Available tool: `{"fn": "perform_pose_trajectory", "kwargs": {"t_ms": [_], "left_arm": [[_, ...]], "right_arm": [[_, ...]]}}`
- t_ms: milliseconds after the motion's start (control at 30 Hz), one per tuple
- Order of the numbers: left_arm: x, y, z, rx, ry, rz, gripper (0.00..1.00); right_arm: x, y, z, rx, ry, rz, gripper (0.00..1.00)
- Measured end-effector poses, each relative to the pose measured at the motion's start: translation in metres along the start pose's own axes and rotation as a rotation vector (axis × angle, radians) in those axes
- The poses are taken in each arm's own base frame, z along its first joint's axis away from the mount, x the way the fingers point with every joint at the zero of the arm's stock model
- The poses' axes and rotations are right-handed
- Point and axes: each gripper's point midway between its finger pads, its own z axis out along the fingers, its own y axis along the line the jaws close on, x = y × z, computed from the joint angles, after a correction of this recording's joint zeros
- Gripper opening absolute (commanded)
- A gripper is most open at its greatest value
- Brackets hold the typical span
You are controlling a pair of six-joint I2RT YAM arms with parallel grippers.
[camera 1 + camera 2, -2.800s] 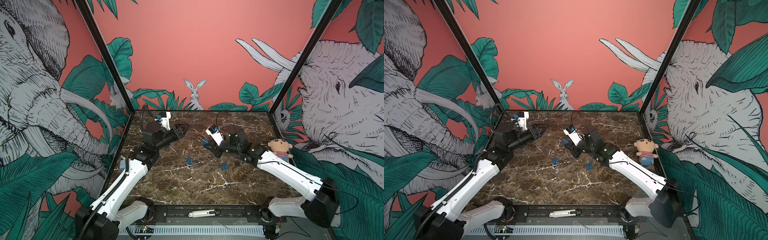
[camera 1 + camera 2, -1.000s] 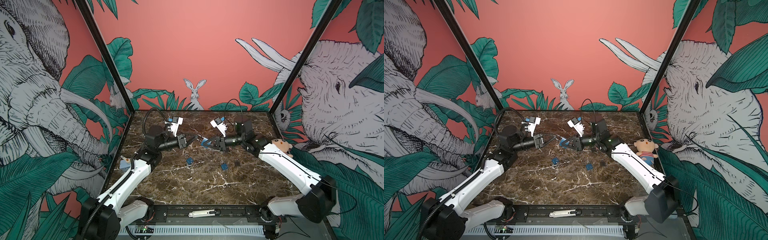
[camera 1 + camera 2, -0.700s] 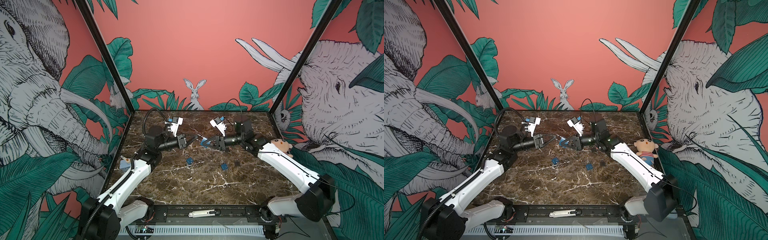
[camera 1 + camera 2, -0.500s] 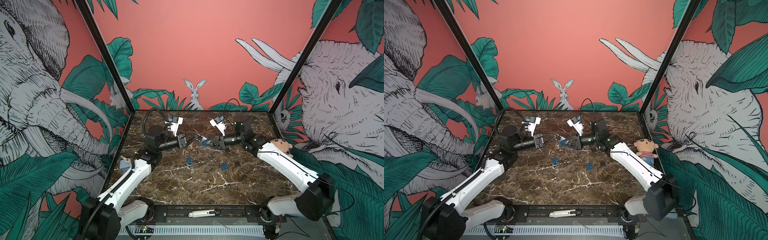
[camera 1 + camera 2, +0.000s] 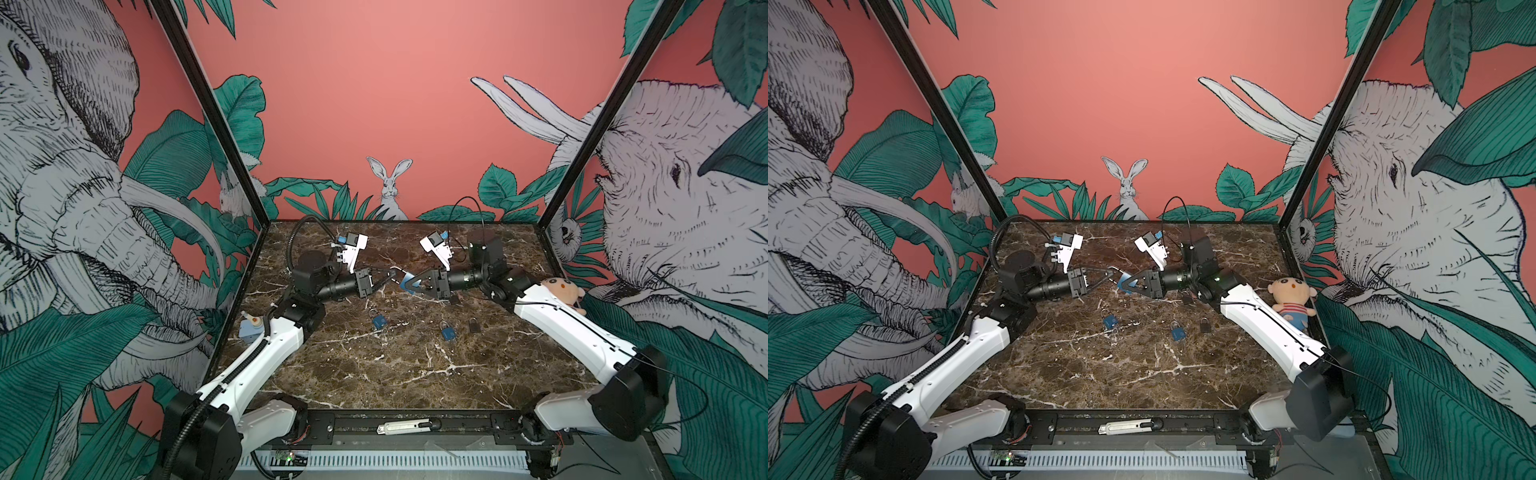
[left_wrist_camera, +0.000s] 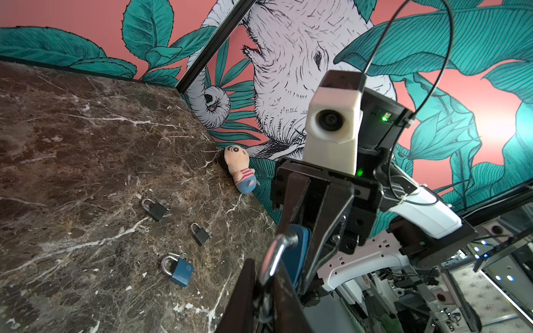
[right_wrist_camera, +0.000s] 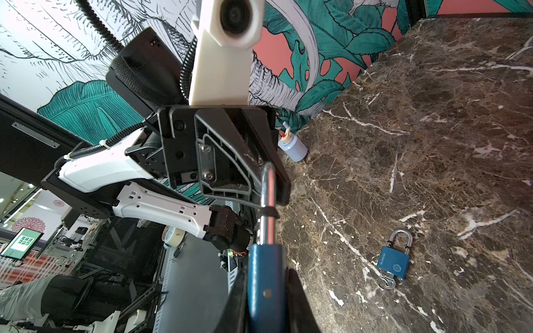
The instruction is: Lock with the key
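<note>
Key: a small silvery piece is seen at the base of the lying padlock, touching it. It lies left of centre on the table, nearer than both grippers, and is gripped by neither. Whether it is seated in the keyhole cannot be told.
Lying padlock: a blue body, laid flat, with both shackle legs meeting the body.
Held padlock: a blue body is raised above the table at mid-width, toward the far side. Its shackle is pointed left.
Right gripper: is pressed onto the held padlock's body from both sides and is reached in from the right.
Left gripper: is pinched on the shackle and is reached in from the left, tip to tip with the right gripper.
Other padlocks: a second blue padlock and two black padlocks are laid right of centre, apart from one another.
Doll: is set against the right wall.
Bottle: is set against the left wall.
</note>
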Motion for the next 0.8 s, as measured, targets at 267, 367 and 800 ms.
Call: {"fn": "perform_pose_trajectory", "kwargs": {"t_ms": [267,367,800], "left_arm": [[-0.0002,0.0001,0.0015,0.01,0.003,0.002,0.0],[-0.0009,-0.0003,0.0014,0.012,0.001,0.006,0.0],[0.0018,0.0062,0.0049,0.018,-0.005,0.019,0.0]], "right_arm": [[-0.0013,-0.0002,-0.0004,-0.003,-0.004,0.021,0.0],[-0.0023,0.0009,0.0,-0.013,-0.009,0.034,0.0],[-0.002,-0.0004,0.0003,-0.029,-0.02,0.104,0.0]]}}
